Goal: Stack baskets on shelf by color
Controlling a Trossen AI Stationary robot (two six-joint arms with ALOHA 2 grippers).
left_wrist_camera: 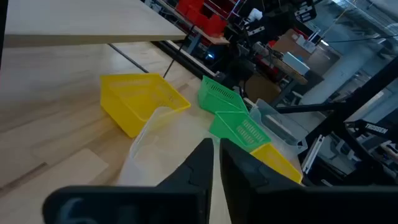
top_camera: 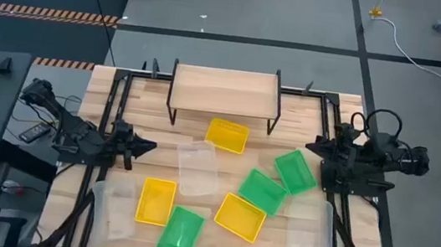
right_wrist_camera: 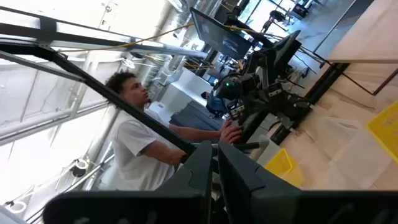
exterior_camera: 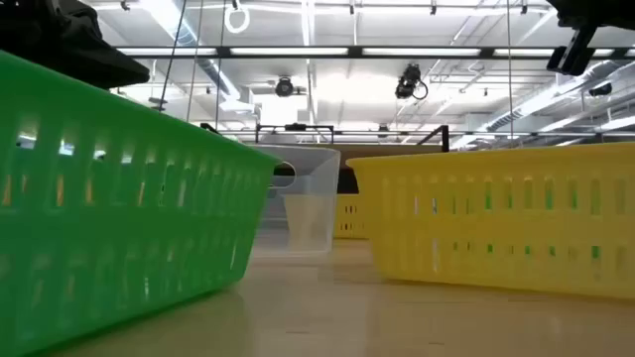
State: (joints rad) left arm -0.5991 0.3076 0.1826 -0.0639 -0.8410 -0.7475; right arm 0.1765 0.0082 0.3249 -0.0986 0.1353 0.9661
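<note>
A green basket [exterior_camera: 119,198] fills the left of the low view, nearest the lens, with a yellow basket [exterior_camera: 506,223] at the right and a clear one [exterior_camera: 303,203] standing farther back between them. In the high view all nine baskets lie scattered over the lower half of the table [top_camera: 98,92]: yellow ones [top_camera: 227,135] [top_camera: 156,201] [top_camera: 240,216], green ones [top_camera: 295,171] [top_camera: 262,190] [top_camera: 181,232] and clear ones [top_camera: 197,168] [top_camera: 113,208] [top_camera: 310,228]. The shelf [top_camera: 225,88] at upper centre carries nothing. The left gripper [top_camera: 144,145] rests at the left edge, its fingers pressed together on nothing; the right gripper [top_camera: 316,148] sits at the right edge, likewise closed and empty. A person [right_wrist_camera: 140,140] shows in the right wrist view. Stacking seems not yet begun; the next move probably calls for an arm to open, reach a nearby basket and grasp its rim.
</note>
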